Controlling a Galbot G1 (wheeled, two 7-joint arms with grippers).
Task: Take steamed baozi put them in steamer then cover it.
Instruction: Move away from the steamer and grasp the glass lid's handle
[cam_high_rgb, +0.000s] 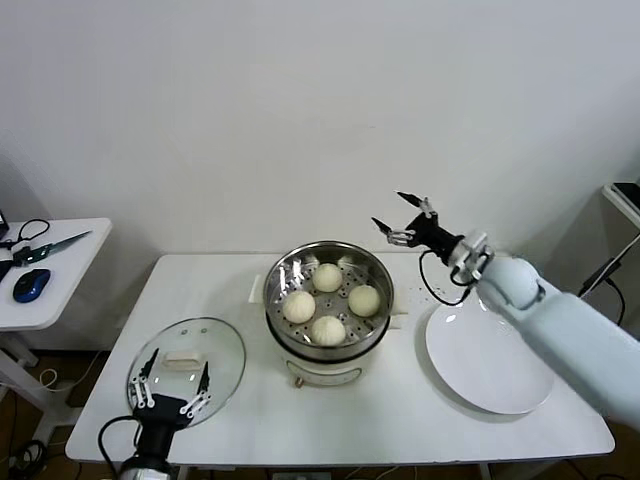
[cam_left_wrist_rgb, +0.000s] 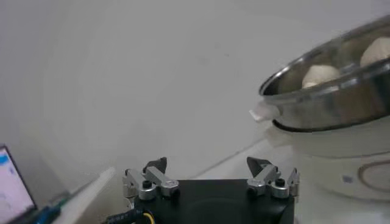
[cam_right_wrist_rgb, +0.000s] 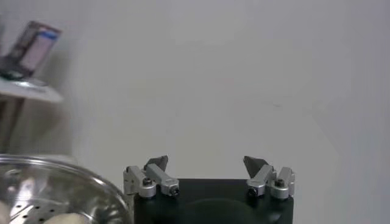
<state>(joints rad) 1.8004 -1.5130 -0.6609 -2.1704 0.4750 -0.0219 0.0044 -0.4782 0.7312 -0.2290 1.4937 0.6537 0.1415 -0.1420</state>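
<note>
Covering step pending: left gripper (cam_high_rgb: 172, 386), fingers spread and empty, hovering at near edge of cover (cam_high_rgb: 187, 371), glass lid lying flat on table (cam_high_rgb: 300, 420) left of steamer (cam_high_rgb: 328, 310), white handle up; next move, by judgement, a descent onto that handle, a clench, a lift across. Steamer centre, uncovered, four steamed baozi (cam_high_rgb: 328, 304) on perforated tray. Plate (cam_high_rgb: 487, 358) right, bare; right gripper (cam_high_rgb: 404, 217) beyond, raised near steamer's far right rim, released, holding nothing.
</note>
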